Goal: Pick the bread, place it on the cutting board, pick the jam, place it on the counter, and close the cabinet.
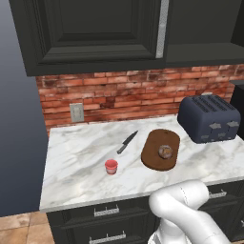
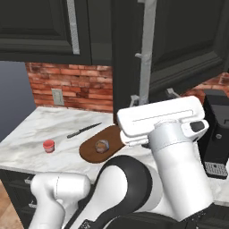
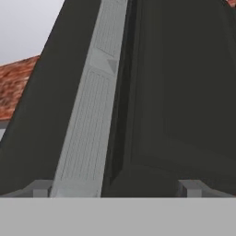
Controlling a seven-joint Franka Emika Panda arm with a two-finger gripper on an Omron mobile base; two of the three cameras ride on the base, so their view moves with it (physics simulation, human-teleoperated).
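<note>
Hand view: fingers [image 3: 115, 189] spread wide, holding nothing, seemingly against the cabinet [image 3: 184, 92] door's upright handle [image 3: 87, 120].

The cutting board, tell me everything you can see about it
The cutting board is a flat, dark-brown oval with rounded ends that looks like wood. It lies flat on the marble counter, between the knife and the toaster, touching neither. The small round bread sits on it, near the middle. The red jam stands apart to its left.
</note>
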